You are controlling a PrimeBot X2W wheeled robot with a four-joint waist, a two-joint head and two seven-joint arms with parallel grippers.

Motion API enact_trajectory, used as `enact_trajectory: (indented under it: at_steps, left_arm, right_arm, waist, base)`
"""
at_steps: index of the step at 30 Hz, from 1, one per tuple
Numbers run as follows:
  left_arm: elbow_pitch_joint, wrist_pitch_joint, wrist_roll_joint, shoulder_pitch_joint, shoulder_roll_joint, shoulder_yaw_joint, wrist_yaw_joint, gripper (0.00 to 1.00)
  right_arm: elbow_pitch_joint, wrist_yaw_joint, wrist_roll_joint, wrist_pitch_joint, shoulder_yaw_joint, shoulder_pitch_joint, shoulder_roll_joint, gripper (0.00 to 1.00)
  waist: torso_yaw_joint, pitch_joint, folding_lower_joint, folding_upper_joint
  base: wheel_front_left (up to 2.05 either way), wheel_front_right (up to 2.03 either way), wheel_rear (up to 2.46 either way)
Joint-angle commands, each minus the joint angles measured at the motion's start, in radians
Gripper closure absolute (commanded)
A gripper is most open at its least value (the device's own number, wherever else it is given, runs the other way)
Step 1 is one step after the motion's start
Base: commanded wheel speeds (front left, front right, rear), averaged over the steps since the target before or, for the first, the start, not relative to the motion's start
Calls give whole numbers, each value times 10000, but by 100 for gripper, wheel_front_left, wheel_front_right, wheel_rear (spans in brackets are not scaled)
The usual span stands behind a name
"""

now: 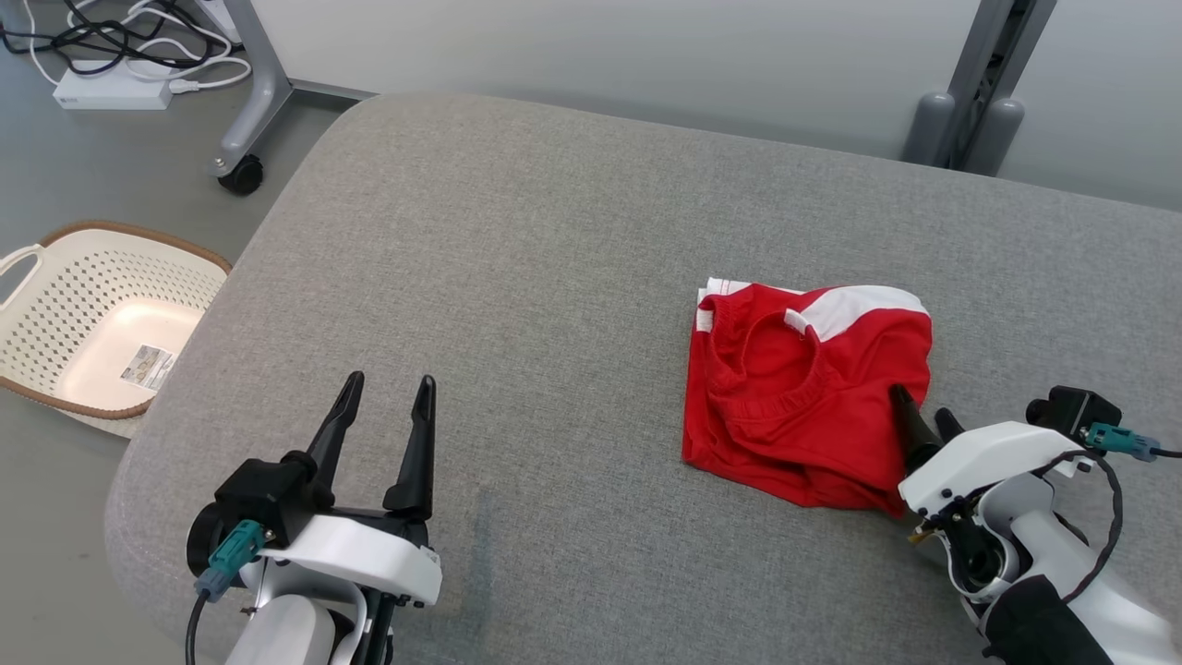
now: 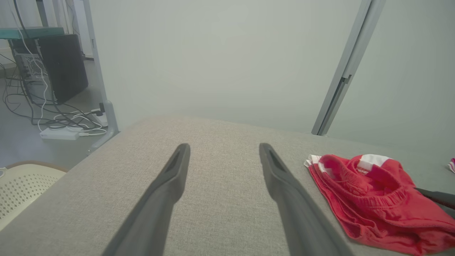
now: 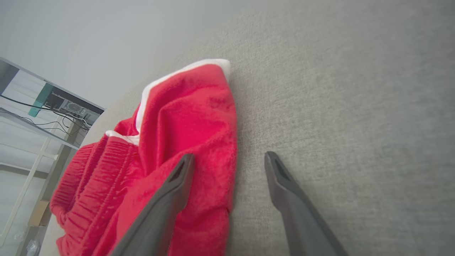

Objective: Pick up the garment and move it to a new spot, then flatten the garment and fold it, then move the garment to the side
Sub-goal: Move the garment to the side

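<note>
A: Where do the robot's end effectors stand?

B: The right end effector [image 1: 921, 406] has its two dark fingers [image 3: 160, 206] spread wide and pinches nothing. In its wrist view one finger lies over the near edge of the garment [image 1: 803, 388], and the other over bare grey cloth just beside it. Whether that finger touches the fabric cannot be told.

A: And the left?

B: The left end effector [image 1: 390, 380] is spread as well, with nothing between its fingers. It is held over the tabletop [image 1: 517, 277] at the robot's near left, well apart from the garment.

A: How does the garment lie?

B: It is a pair of red shorts with white trim, on the right part of the tabletop, gathered into a compact, roughly square bundle. The elastic waistband [image 1: 766, 406] shows on top and the layers are doubled over one another, wrinkled — neither spread flat nor crisply folded.

A: So how far along is the task?

B: The pictures do not settle it. Such a bundle could be shorts waiting to be lifted to a new spot, or shorts folded rather roughly and set off to the side. Neither arm holds anything, so no carrying is under way. Further out, a pale laundry basket [image 1: 102, 323] stands on the floor [image 1: 55, 185] by the tabletop's left edge
</note>
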Motion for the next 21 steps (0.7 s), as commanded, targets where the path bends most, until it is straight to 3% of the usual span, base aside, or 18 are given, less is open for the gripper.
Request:
enact_trajectory:
  at_steps: [1,9,10,12,14,15,21]
  left_arm:
    - [25,-36,-6,-63,54,2,6,0]
    - [36,-46,5,-119,41,0,-4,0]
    - [39,-47,7,-128,41,-2,-8,0]
    - [53,-49,15,-159,41,-11,-15,0]
    - [76,-51,25,-180,49,-22,-25,0]
    - [89,-50,31,-188,59,-23,-26,0]
    - [109,-53,45,-140,99,-13,14,0]
  right_arm:
    - [55,3,130,105,41,-3,34,0]
    - [-18,3,597,428,147,-125,282,0]
    - [-57,3,692,457,161,-124,307,9]
    - [-100,3,762,472,228,-176,312,58]
    - [-105,3,831,390,302,-212,322,92]
    - [-125,3,833,353,349,-221,327,100]
    - [-233,3,875,44,594,-214,186,100]
  waist:
    - [18,5,0,0]
    - [62,72,0,0]
    - [65,84,0,0]
    - [74,102,0,0]
    - [91,99,0,0]
    - [100,89,0,0]
    - [86,-26,0,0]
  base:
    - [0,0,0]
    - [0,0,0]
    - [0,0,0]
    - [0,0,0]
    - [0,0,0]
    - [0,0,0]
    - [0,0,0]
